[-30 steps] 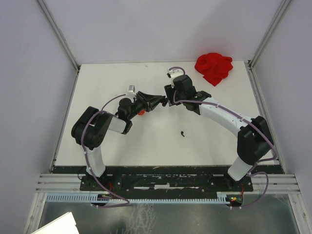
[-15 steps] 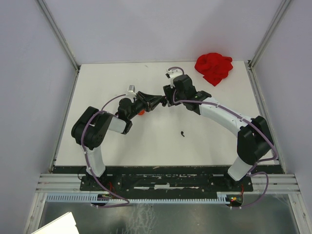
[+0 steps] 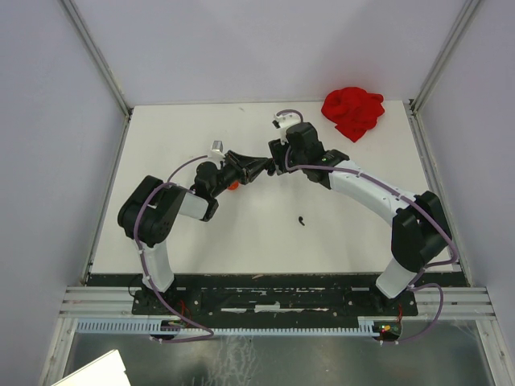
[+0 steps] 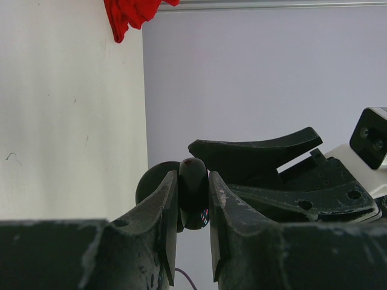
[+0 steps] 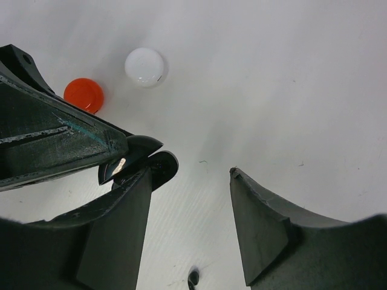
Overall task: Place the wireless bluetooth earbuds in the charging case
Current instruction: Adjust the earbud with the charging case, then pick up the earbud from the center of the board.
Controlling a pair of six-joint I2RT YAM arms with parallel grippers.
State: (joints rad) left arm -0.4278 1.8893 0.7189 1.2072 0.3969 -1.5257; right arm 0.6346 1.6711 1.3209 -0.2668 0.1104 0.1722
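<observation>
A black earbud (image 3: 302,219) lay loose on the white table (image 3: 201,241), well apart from both grippers and out in the open between the two arms, so it was not yet in any case. The black charging case (image 4: 193,199) was off the table, held edge-on in the left gripper (image 4: 192,181), whose jaws were clamped tight against its two sides. A rounded black flap behind it looked like the case's lid swung open. A small glint showed inside the case in the right wrist view, but whether an earbud was already seated there could not be told. The right gripper (image 5: 190,181) hovered just beside the case with its jaws spread wide and nothing between them. Below it on the table sat a white disc (image 5: 146,66) and a red disc (image 5: 84,95), close together and untouched. A crumpled red cloth (image 3: 352,111) lay in the far right corner. By this showing the job was at an early or middle stage: the case was presented and apparently open, while at least the one black earbud remained to be picked up and set in.
</observation>
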